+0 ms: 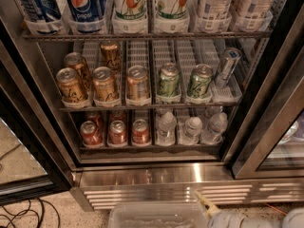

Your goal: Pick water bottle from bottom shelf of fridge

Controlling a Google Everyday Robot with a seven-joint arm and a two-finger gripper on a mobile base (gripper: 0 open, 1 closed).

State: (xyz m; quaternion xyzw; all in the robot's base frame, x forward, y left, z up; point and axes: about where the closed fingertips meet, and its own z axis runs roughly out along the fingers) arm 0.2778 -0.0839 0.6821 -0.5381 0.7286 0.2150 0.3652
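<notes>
Approach stage | gripper [207, 206] low at near right, below the fridge [156, 175] grille (open) | water bottle [192, 127] upright, right half of bottom shelf [152, 147] | next, likely: lift, reach in, line up on it

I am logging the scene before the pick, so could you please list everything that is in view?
fridge: one, stainless steel, fills the view
large bottles: six, two blue, two white-green, two white-labelled, top rack
gold cans: five, middle rack, left
green cans: two, middle rack, right of centre
silver can: one, leaning, middle rack, far right
red cans: three in front, perhaps more behind, bottom shelf, left
water bottles: three, clear, white caps, bottom shelf, right
vent grille: one, steel, fridge base
plastic bin: one, clear, floor in front
cables: dark, floor, lower left
gripper: one, cream, bottom edge, right of the bin, below the shelf
</notes>
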